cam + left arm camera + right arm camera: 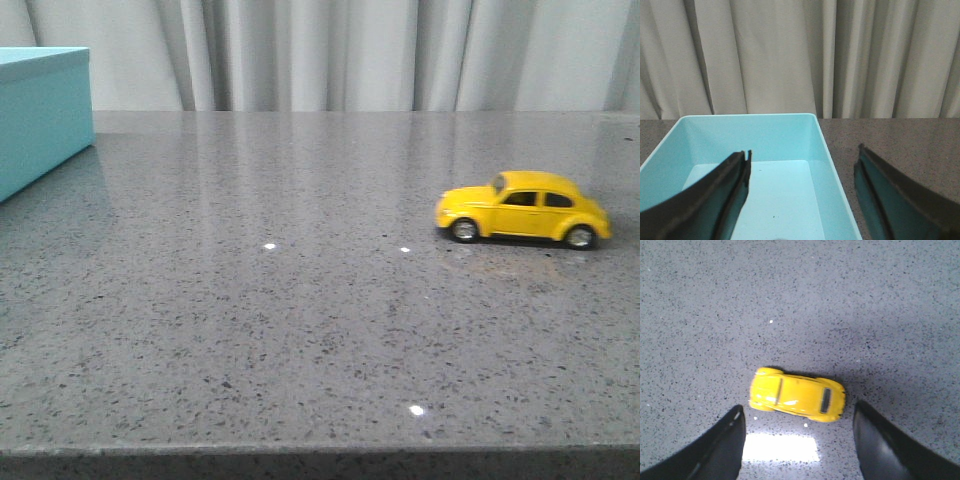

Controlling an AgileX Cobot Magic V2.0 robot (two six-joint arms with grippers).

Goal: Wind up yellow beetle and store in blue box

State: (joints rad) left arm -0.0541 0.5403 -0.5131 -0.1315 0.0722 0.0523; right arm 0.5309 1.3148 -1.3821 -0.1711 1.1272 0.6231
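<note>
The yellow beetle (523,208) stands on its wheels on the grey speckled table at the right, nose to the left. In the right wrist view the beetle (797,394) lies just ahead of my right gripper (799,412), which is open and empty above it. The blue box (38,112) stands at the far left. In the left wrist view the blue box (790,135) is open and shows nothing inside. My left gripper (804,157) is open and empty, one finger over the box interior, the other over the table. Neither gripper shows in the front view.
The grey speckled table (300,300) runs to a front edge near the bottom of the front view. A pale pleated curtain (350,50) hangs behind the table. A bright light reflection (780,447) lies on the table between my right fingers.
</note>
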